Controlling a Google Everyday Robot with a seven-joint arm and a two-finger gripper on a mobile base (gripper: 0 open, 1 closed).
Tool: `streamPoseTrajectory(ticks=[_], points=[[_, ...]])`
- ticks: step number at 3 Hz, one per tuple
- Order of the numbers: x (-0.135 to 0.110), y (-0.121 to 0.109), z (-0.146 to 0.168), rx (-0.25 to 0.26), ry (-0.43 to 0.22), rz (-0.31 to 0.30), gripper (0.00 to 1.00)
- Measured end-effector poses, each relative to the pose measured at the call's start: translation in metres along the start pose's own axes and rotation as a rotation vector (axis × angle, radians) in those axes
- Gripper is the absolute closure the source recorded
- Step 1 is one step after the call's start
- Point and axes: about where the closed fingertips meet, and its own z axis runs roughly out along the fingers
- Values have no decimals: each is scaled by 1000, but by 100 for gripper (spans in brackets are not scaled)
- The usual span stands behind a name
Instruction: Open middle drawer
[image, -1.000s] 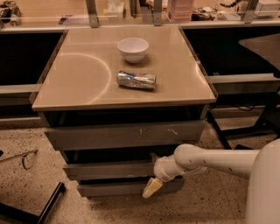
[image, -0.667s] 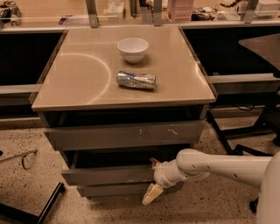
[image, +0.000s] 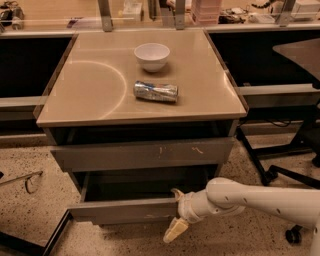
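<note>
The middle drawer (image: 125, 210) is the plain grey front below the scratched top drawer front (image: 142, 154). It stands pulled out toward me, and its dark grey box interior (image: 145, 186) shows. My gripper (image: 174, 214) is at the right end of this front panel. The upper finger (image: 176, 193) hooks over the panel's top edge into the drawer. The pale lower finger (image: 172, 231) hangs below the panel. The gripper is open around the panel. My white arm (image: 250, 197) reaches in from the right.
A white bowl (image: 152, 55) and a crushed silver can (image: 155, 91) lie on the tan cabinet top (image: 90, 85). Black chair legs (image: 272, 170) stand on the speckled floor at the right. A dark bar (image: 52, 235) lies at the lower left.
The middle drawer has slid further out toward me. The gripper has moved toward me with the panel, and more of the drawer's interior shows.
</note>
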Motion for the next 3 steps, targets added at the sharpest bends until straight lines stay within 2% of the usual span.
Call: streamPoseTrajectory(ticks=[2, 3], points=[[2, 21, 3, -31, 9, 30, 0], [-1, 21, 0, -31, 9, 30, 0]])
